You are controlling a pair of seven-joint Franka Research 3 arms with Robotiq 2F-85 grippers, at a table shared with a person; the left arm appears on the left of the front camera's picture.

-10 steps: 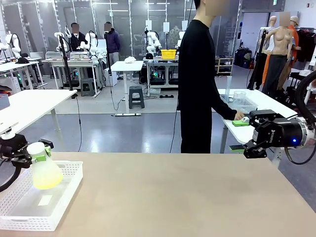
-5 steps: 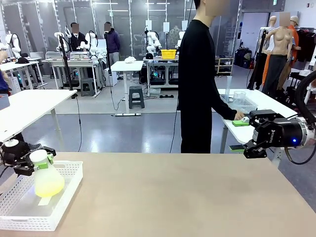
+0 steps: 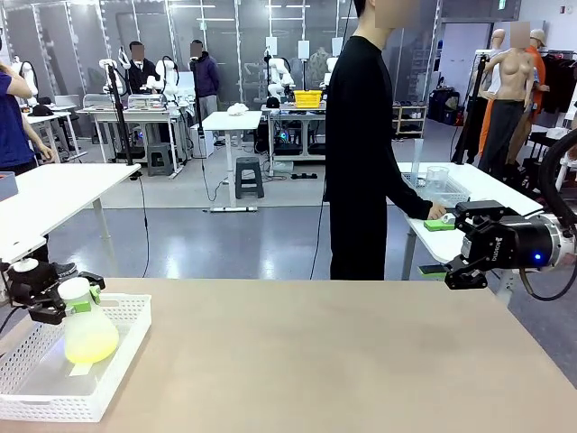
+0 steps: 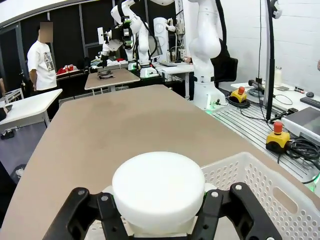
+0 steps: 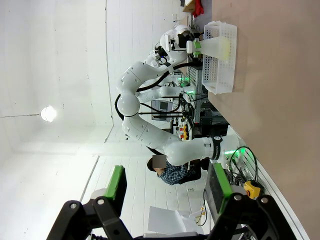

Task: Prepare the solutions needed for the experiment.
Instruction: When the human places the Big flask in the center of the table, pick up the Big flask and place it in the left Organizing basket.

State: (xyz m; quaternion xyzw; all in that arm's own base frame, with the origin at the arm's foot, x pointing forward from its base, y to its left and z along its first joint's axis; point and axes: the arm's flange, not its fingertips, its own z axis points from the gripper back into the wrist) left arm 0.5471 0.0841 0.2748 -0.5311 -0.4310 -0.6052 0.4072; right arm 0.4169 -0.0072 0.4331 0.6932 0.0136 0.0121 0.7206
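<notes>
one frosted flask (image 3: 88, 329) of yellow-green solution (image 3: 90, 346) stood in the single white basket (image 3: 117, 365) at the desk's (image 3: 343, 361) left edge, its neck between the left hand's (image 3: 65, 298) fingers. the right hand (image 3: 453, 268) hung open, empty. no writing legible.

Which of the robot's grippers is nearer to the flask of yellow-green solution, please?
The left. The left gripper is at the neck of the flask, which stands in the white basket; the right gripper hangs across the table, at its far right edge.

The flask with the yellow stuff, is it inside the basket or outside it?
Inside. The flask stands upright in the white basket, its base below the rim, with the left pincer around its neck.
</notes>
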